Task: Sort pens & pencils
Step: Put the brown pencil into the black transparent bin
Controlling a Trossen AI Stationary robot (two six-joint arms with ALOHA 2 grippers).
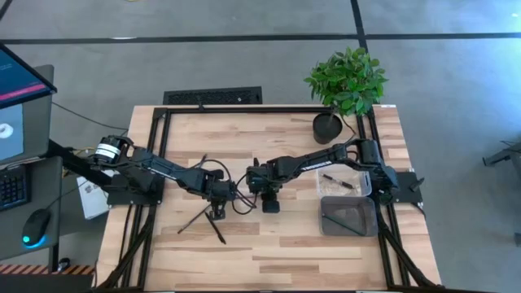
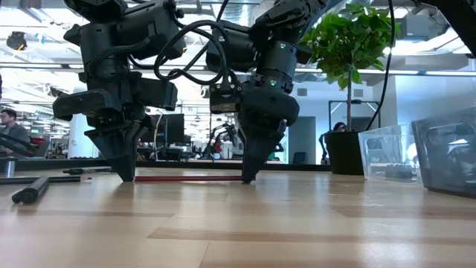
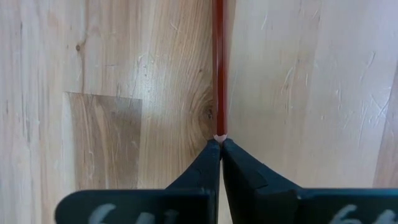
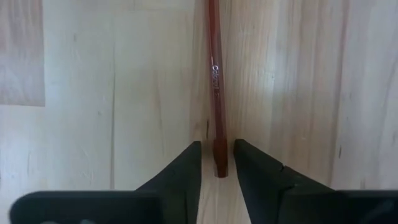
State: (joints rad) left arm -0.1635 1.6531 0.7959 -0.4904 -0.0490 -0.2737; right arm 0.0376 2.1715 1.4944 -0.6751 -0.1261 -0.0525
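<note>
Lying flat on the wooden table (image 1: pixel 269 244) near its middle, a red pencil (image 2: pixel 190 178) stretches between the two grippers, one at each end. The left gripper (image 3: pixel 220 142) has its fingers pressed together on the pencil's tip, pinning it at the table surface. The right gripper (image 4: pixel 217 148) stands at the other end with its fingers slightly apart, straddling the blunt end without clamping it. Other dark pens (image 1: pixel 203 220) lie crossed just beside the left gripper, and two clear bins (image 1: pixel 346 199) sit at the right side of the table, one apparently holding a couple of pens, though that is hard to make out from above.

The likely trouble is a clash of grips. If the right gripper closes and lifts while the left holds on, the thin pencil could bend, snap or spring loose. The left grip is only on the very tip, so a small pull may let the pencil slip and roll. Both tips touch the wood, so a further push down risks scraping.
</note>
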